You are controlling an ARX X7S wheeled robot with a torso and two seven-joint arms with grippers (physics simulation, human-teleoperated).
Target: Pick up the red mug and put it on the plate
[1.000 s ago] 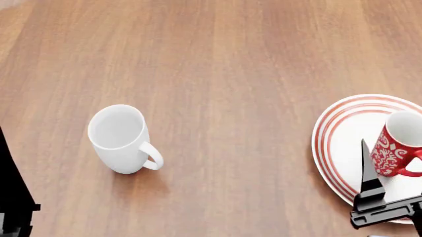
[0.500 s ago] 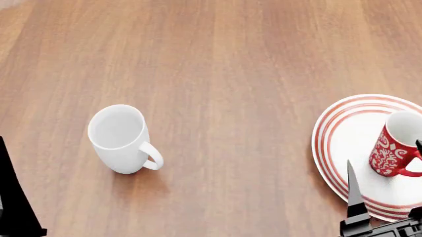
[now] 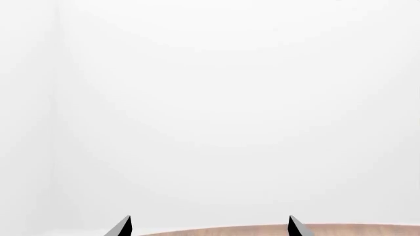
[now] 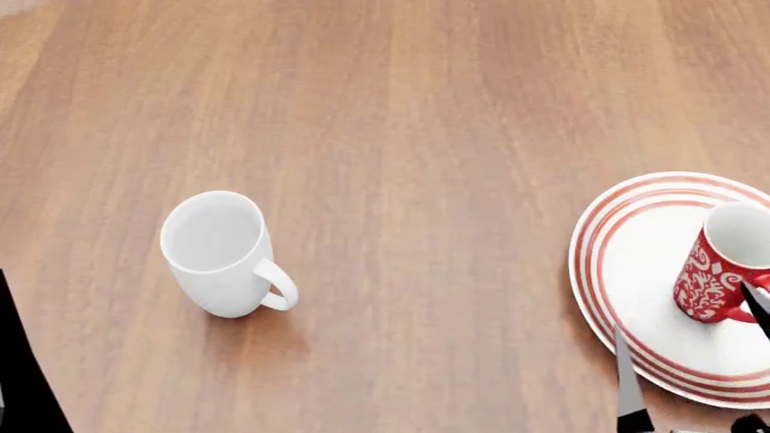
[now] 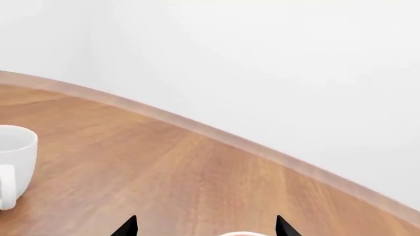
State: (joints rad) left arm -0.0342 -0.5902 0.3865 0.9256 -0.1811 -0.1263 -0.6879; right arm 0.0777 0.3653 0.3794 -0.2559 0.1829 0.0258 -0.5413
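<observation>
The red mug, patterned in white swirls, stands upright on the red-ringed white plate at the table's right edge, handle toward the near right. My right gripper is open just on the near side of the mug, one fingertip over the plate's near rim and the other by the handle, holding nothing. In the right wrist view its fingertips stand wide apart, with a sliver of the mug's white rim between them. The left gripper is open and empty; its arm shows at the head view's lower left.
A plain white mug stands left of centre on the wooden table, handle toward the near right; the right wrist view shows it too. A white wall lies beyond the table's far edge.
The right gripper has lowered toward the red mug, which stays standing on the plate. The left arm has shifted slightly at the lower left.
</observation>
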